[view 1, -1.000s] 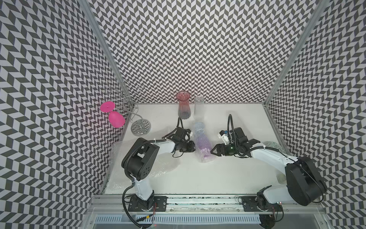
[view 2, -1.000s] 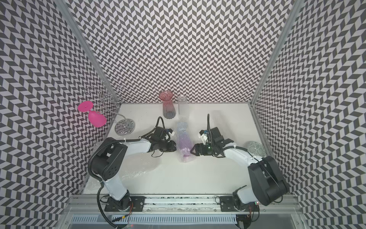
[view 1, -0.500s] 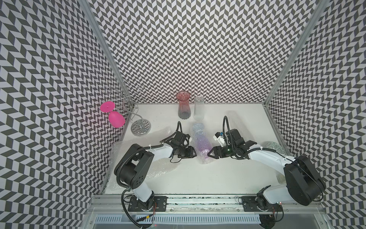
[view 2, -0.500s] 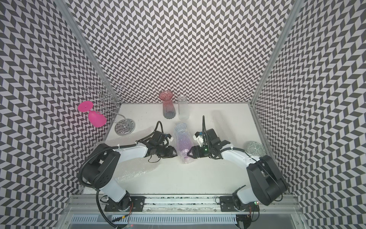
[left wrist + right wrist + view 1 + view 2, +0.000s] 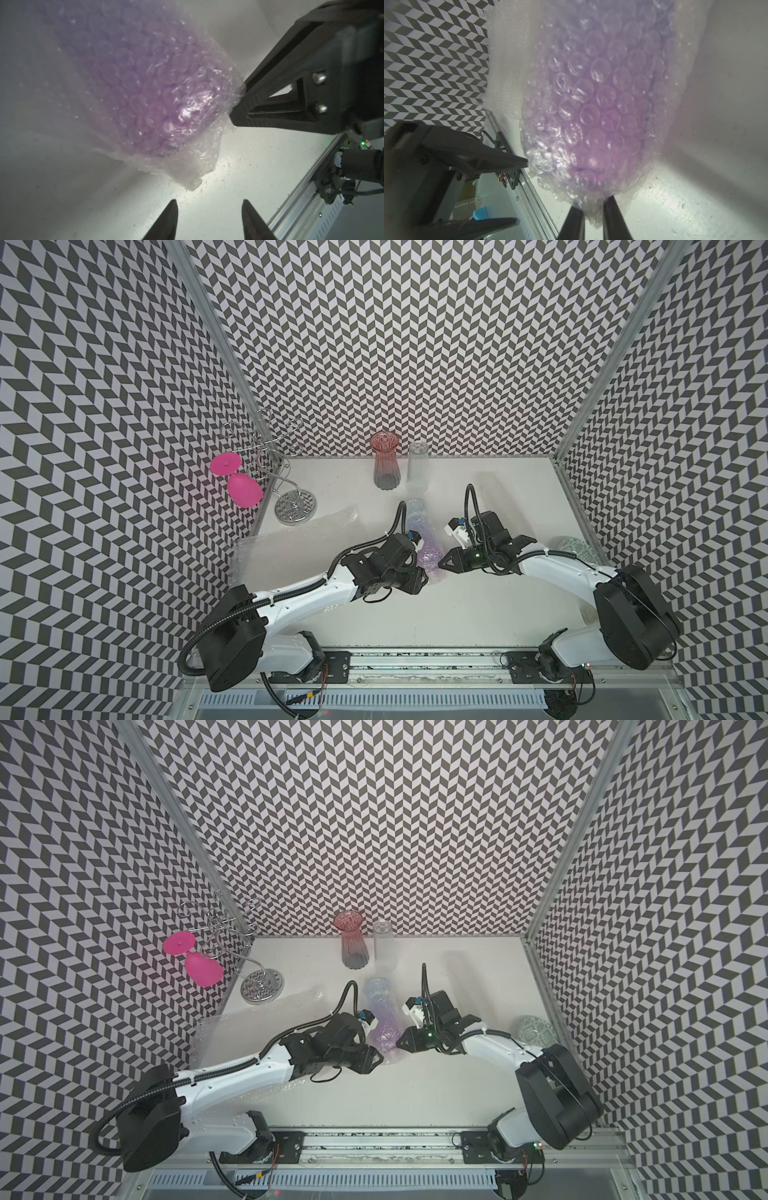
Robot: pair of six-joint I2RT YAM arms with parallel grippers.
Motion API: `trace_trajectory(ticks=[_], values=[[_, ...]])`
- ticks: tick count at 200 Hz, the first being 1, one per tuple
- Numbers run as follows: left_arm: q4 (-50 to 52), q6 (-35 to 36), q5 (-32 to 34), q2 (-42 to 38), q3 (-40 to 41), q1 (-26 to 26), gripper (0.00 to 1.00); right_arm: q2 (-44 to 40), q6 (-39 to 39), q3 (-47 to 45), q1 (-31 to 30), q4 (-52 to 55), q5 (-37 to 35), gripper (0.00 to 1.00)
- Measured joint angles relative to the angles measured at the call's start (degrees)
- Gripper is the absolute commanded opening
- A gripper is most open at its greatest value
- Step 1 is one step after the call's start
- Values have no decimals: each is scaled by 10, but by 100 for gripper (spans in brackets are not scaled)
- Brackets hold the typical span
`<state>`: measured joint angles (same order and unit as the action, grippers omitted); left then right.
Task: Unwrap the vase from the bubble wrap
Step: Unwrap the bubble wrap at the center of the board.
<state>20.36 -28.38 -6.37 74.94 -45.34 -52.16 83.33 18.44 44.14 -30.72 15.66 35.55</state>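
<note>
Chevron-patterned walls box in the white tabletop [image 5: 457,614], where both arms meet at the near end of the purple translucent vase [image 5: 428,549]. It lies on its side, fully inside its clear bubble wrap [image 5: 591,104]. Your right gripper [image 5: 593,207], wide apart a second ago, has now pinched the wrap's loose fringe. Your left gripper [image 5: 207,202] has slid down alongside, jaws parted and empty. You likely now have the hold needed to start peeling.

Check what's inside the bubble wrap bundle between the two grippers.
A purple vase shows through the bubble wrap as a tinted body. The bubbles blur its rim, base and surface, and whether anything is in the vase cannot be seen.
</note>
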Motion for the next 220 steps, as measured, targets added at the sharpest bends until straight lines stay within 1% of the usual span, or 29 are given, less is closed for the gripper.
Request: trace_trajectory(ticks=[33,55,74,87,108,124,145,193,220], values=[[1,2,40,23,-5,-2,42,0,-1,0,0,-5,0,0],[6,5,69,50,-20,-2,35,0,-2,0,0,-5,0,0],[9,7,86,69,-35,-2,33,0,-2,0,0,-5,0,0],[10,10,93,73,-37,-2,25,0,-2,0,0,-5,-2,0],[12,16,101,80,-40,-2,19,0,-2,0,0,-5,-2,0],[13,18,104,86,-42,-2,9,0,-3,0,0,-5,-4,0],[13,22,105,87,-42,-2,0,-1,-4,0,0,-7,-6,0],[11,21,113,68,-37,-2,0,-2,-7,3,-1,-1,-14,0],[8,18,139,33,-23,-2,0,-6,-23,18,-8,34,-53,0]])
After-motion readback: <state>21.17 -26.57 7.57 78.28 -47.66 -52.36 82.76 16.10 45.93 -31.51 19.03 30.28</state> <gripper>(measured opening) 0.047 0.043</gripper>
